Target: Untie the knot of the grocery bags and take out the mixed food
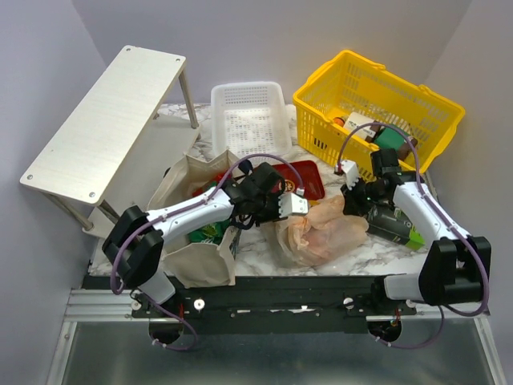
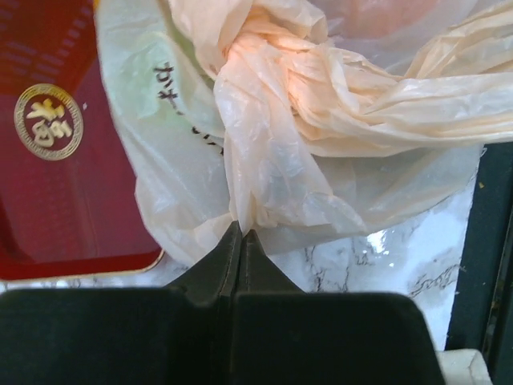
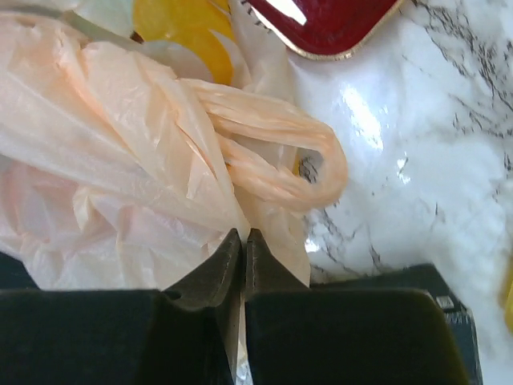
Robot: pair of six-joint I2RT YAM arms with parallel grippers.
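Note:
The peach-cream plastic bag [image 1: 321, 231] lies on the marble table, right of the beige canvas tote [image 1: 188, 249]. My left gripper [image 1: 298, 205] is shut on a fold of the bag's film [image 2: 243, 231], just below the knot [image 2: 260, 60]. My right gripper [image 1: 350, 195] is shut on the bag's film [image 3: 244, 234] at its right side, beside a twisted handle loop [image 3: 298, 164]. Black lettering shows through the film. A green snack bag [image 1: 205, 233] and a red packet [image 1: 210, 181] show in the tote's open mouth.
A red tray [image 1: 303, 176] lies behind the bag and shows in the left wrist view [image 2: 56, 168]. A black-and-green box [image 1: 398, 226] lies under the right arm. A yellow basket [image 1: 377, 108], a white basket [image 1: 250, 116] and a white shelf [image 1: 104, 132] stand at the back.

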